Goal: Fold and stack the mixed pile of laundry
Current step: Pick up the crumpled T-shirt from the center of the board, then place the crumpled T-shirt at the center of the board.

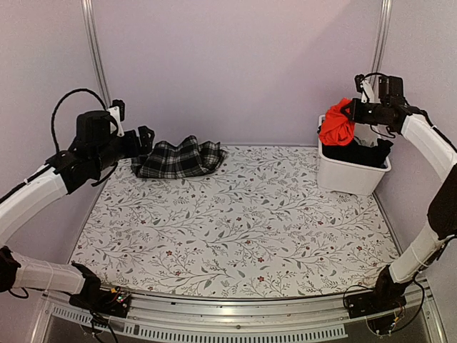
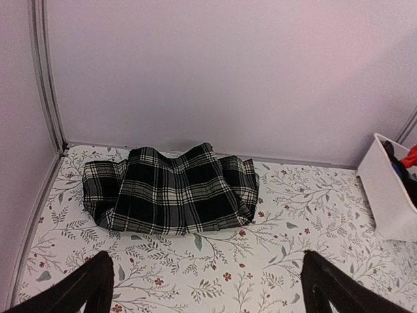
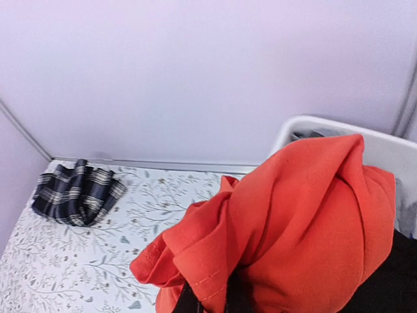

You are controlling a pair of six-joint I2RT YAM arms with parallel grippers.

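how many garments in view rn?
3 visible: the plaid garment lies far left on the tablecloth; the orange-red garment hangs from the right gripper over the white bin; dark cloth is heaped in the bin. That heap may be several pieces, with more hidden beneath.

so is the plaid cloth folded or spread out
Folded, roughly: the plaid cloth lies as a compact layered bundle on the tablecloth, edges doubled over.

Three garments (image 1: pixel 178 158), perhaps more, one white bin (image 1: pixel 350 179)

From high behind, the top view overlooks the table (image 1: pixel 235 214); both wrist views share the plaid garment (image 2: pixel 172 192).
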